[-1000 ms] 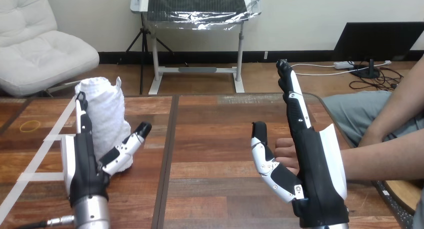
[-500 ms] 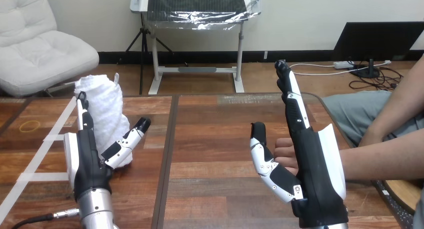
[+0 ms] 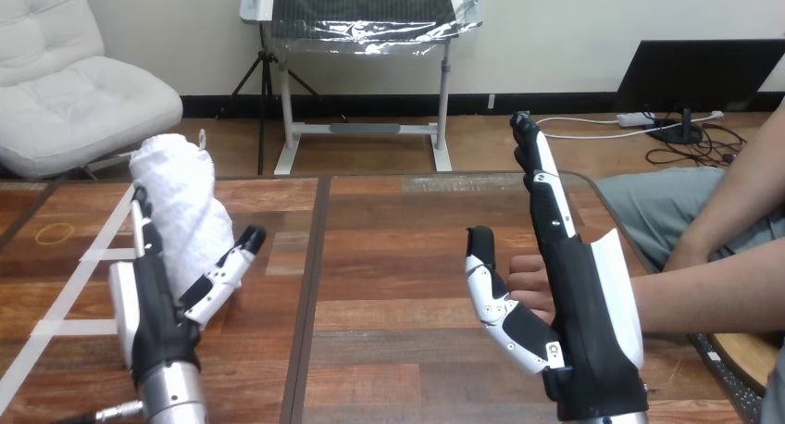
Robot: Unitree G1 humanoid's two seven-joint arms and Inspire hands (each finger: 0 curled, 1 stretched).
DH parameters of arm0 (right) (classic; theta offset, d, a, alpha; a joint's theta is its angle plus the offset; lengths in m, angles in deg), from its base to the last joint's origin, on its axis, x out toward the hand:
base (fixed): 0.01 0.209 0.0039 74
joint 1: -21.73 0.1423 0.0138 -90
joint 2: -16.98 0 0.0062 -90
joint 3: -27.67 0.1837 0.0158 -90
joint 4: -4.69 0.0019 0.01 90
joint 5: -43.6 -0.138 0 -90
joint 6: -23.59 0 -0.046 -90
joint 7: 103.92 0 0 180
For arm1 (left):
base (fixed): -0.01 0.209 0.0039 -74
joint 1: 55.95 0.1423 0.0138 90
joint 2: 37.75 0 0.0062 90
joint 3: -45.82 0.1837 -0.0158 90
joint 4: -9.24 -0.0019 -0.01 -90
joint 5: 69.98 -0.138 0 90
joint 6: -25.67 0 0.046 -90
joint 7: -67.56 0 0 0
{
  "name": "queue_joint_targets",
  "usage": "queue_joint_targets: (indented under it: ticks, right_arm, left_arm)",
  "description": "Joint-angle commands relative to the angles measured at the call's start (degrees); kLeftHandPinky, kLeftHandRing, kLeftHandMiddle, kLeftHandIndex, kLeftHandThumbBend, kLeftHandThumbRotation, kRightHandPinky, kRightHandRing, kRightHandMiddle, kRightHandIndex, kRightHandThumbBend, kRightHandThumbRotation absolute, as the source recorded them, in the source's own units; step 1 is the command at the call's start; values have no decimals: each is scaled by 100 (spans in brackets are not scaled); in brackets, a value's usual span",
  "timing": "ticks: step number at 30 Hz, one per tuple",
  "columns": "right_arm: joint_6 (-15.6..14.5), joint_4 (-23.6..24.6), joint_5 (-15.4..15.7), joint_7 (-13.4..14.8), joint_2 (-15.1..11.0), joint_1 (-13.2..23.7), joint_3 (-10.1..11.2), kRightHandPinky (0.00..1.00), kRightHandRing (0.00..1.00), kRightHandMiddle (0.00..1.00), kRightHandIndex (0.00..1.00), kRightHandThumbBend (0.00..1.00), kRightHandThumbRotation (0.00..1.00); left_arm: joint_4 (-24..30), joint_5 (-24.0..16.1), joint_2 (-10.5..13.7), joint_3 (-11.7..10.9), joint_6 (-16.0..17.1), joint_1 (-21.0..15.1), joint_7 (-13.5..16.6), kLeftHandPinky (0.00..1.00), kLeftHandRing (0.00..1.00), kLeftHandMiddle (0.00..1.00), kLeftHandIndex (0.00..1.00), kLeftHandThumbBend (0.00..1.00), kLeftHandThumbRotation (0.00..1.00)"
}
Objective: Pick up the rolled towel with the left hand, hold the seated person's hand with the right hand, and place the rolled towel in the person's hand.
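The rolled towel (image 3: 176, 197) leans tilted at the left part of the counter (image 3: 389, 257), its lower end nested in the left robot hand (image 3: 157, 304). Straight fingers run up its left flank and the thumb (image 3: 222, 274) reaches across its right, so the hand is spread and not yet closed round it. To pick it up well, I judge the fingers and thumb should curl firmly round the roll's lower half before lifting, so the soft cloth neither slips nor unrolls. The right robot hand (image 3: 583, 322) stands edge-up, fingers straight and thumb apart, gripping nothing; the person's hand (image 3: 526, 278) shows in its gap
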Motion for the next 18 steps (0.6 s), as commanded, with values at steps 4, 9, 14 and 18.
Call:
queue_joint_targets:
  ticks: [4,9,14,18]
  right_arm:
    - [23,109,-48,-55,137,374,87,100,100,100,100,0,0]
    - [35,87,-88,-86,160,398,89,100,100,100,100,0,0]
    - [34,75,-99,-114,167,420,82,100,100,100,100,0,0]
    - [67,41,-111,-138,161,459,85,100,100,100,100,0,0]
  left_arm:
    - [-95,95,72,-38,395,-344,53,100,100,100,100,92,46]
    - [-123,146,54,-44,452,-317,42,100,100,100,100,93,47]
    - [-146,210,42,-28,522,-282,7,100,100,100,100,94,49]
    - [-147,229,37,-19,532,-265,-9,100,100,100,100,95,49]
